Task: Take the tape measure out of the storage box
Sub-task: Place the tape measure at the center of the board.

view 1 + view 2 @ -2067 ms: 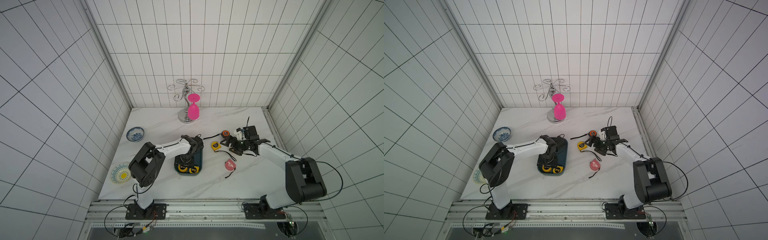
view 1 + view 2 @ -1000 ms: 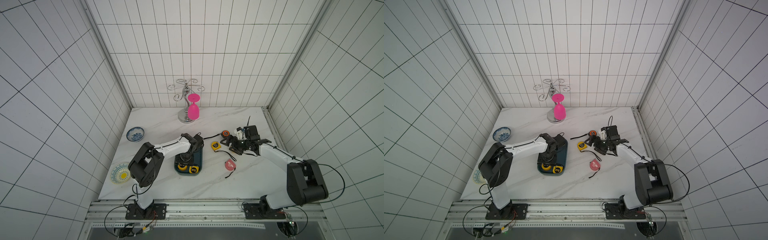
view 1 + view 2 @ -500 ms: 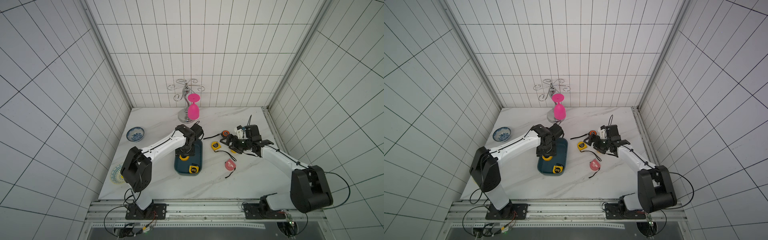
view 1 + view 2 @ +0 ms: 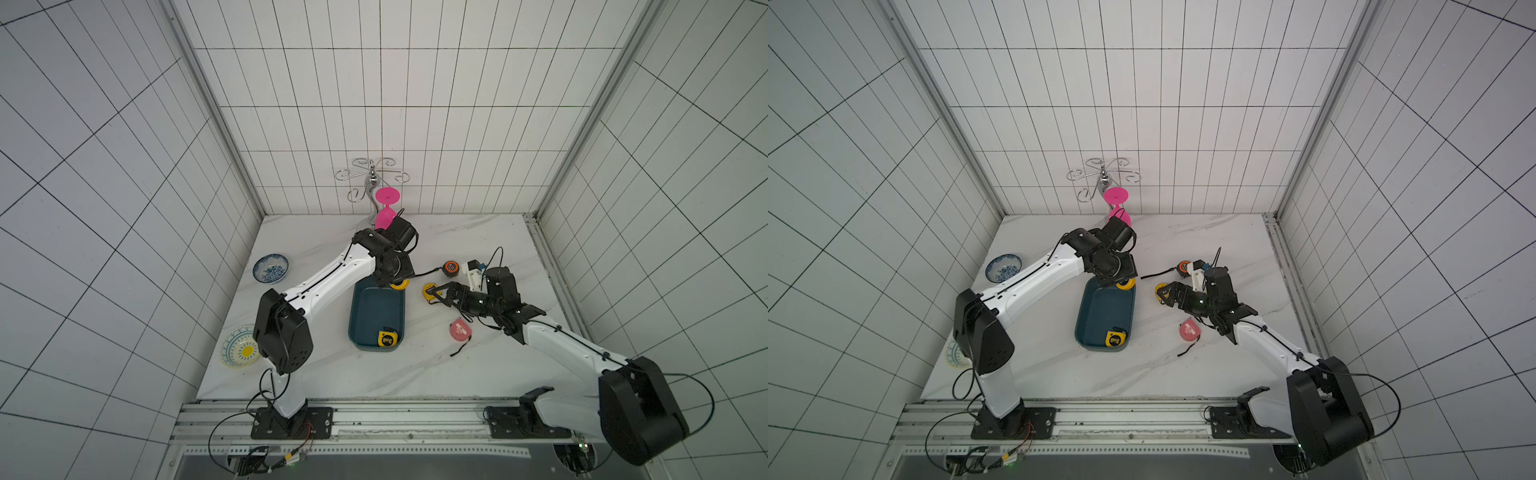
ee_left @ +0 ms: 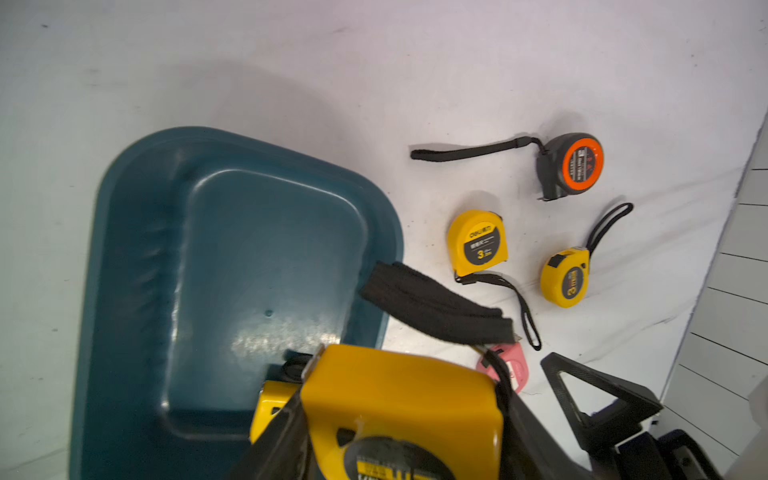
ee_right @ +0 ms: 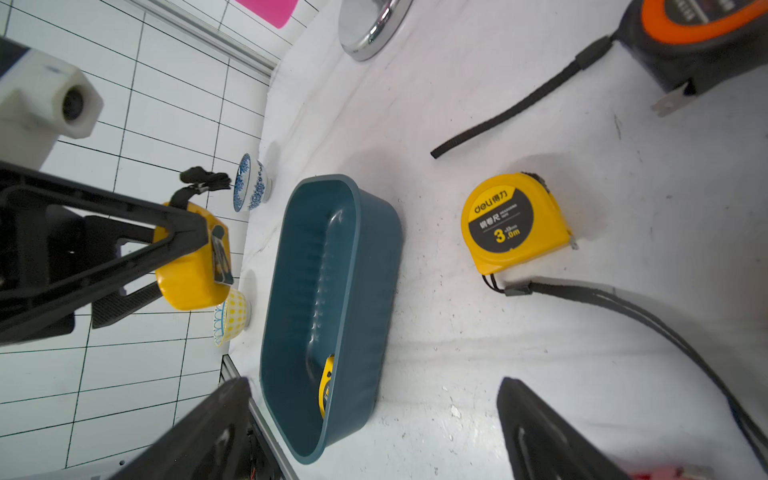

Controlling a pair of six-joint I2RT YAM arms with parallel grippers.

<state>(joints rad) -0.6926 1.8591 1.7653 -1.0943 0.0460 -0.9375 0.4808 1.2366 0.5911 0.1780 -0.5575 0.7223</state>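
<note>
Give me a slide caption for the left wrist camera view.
Left hand holds a yellow tape measure clear of the teal storage box; another tape measure lies inside.

White tiled walls [image 4: 415,104] with dark grout lines close in on three sides of a white, marble-veined surface [image 4: 478,241]. Metal strips [image 4: 212,104] run up the corners. A metal rail [image 4: 395,415] borders the surface's front edge. Lighting is even.

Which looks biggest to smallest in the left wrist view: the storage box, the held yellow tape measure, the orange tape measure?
1. storage box, largest
2. held yellow tape measure, though it is very close to the camera, which inflates it
3. orange tape measure, smallest
</note>
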